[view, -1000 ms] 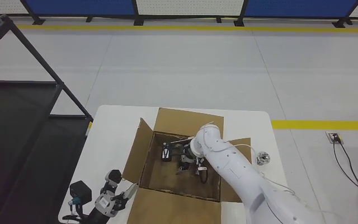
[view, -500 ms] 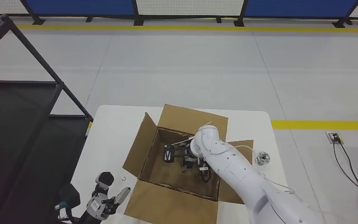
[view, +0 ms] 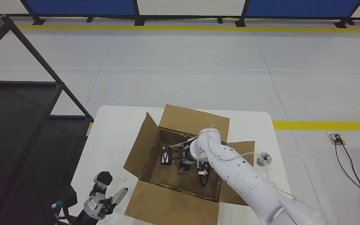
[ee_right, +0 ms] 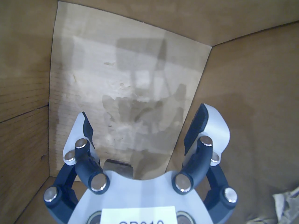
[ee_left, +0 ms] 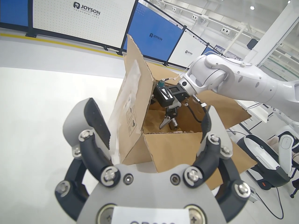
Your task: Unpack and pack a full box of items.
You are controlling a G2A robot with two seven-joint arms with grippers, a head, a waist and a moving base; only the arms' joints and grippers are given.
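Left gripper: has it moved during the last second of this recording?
Yes. The left gripper has drawn back from the cardboard box, toward the near left corner of the white table.

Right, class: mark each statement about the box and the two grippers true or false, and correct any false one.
1. The right gripper is inside the cardboard box. True.
2. The right gripper is shut on an item. False: it is open and holds nothing.
3. The left gripper is inside the box. False: it is outside the box, above the table.
4. The box's flaps stand open. True.
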